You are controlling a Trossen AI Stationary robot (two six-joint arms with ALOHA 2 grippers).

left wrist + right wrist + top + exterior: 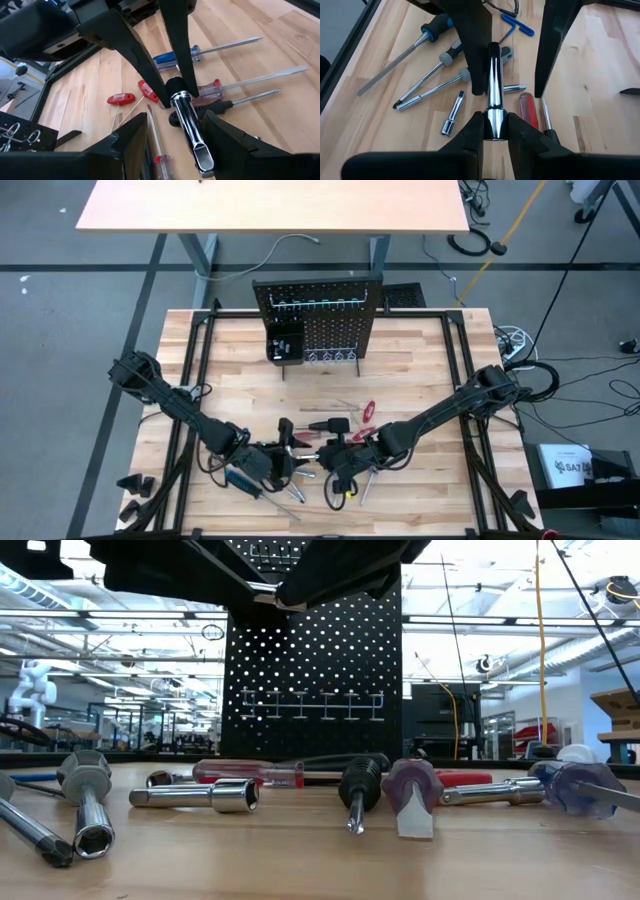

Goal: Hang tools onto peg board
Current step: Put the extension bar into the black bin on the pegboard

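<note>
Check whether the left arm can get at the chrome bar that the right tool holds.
Probably yes. The right tool is shut on one end of the chrome bar. The left tool is open, with one finger on each side of the bar's other end, and that end shows between them.

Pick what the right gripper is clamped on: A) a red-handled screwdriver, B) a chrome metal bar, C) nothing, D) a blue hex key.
B: in the right wrist view the right gripper is shut on the chrome metal bar, whose far end sits between the open fingers of the left gripper.
</note>
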